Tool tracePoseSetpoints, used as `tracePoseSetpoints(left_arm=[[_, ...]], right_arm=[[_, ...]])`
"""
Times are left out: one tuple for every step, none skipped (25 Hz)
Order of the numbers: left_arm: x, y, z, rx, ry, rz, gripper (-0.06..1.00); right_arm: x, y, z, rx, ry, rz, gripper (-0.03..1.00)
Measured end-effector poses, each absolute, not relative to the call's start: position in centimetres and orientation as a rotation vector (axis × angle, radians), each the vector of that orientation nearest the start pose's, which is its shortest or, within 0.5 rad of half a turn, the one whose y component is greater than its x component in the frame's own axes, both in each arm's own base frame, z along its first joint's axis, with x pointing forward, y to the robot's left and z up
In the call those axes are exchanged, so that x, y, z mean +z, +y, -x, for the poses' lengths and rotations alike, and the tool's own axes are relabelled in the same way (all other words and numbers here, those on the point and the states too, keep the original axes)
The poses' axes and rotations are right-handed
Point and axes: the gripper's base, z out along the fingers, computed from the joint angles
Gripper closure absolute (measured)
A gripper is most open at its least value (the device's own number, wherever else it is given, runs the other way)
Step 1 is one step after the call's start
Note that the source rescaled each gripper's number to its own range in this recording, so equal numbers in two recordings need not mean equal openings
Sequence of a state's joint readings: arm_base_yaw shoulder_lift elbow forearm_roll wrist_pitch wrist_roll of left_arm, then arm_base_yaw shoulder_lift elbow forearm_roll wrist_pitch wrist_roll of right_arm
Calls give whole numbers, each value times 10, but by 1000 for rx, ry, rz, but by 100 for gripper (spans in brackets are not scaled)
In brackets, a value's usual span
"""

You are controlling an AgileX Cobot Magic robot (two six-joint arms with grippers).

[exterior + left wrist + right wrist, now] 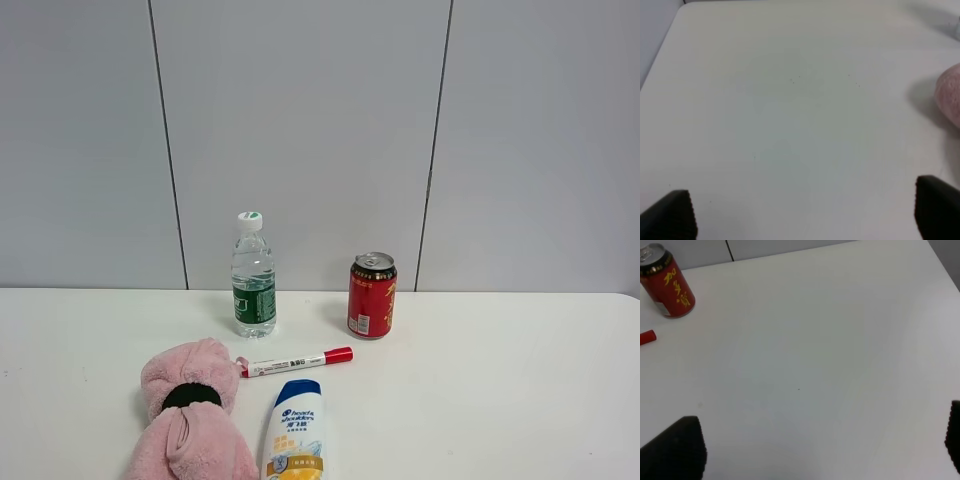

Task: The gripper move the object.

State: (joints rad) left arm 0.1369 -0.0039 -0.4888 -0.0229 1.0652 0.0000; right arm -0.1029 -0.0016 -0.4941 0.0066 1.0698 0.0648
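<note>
Grippers, left (802,215) and right (825,450), gape wide, apart from pink bundle (190,415).

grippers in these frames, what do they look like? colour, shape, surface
Only fingertips show, in the wrist views. Left gripper: two matte black, flat blocky fingers with finely ridged inner edges. Right gripper: same black fingers, dotted grip texture on the pads. No cables, markings or arm links visible; neither appears in the high view.

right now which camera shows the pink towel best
The exterior high view: the pink towel lies near the front edge, its black band visible, next to the shampoo bottle. The left wrist view catches only a pink edge. The right wrist view shows none of it.
</note>
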Motion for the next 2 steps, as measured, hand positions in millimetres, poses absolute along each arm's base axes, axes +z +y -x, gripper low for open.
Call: tracePoseSetpoints(left_arm=[[274,-2,4,57,2052,140,-6],[274,-2,4,57,2052,140,-6]], right_arm=[[275,1,5,-16,2051,-172,-1],[275,1,5,-16,2051,-172,-1]])
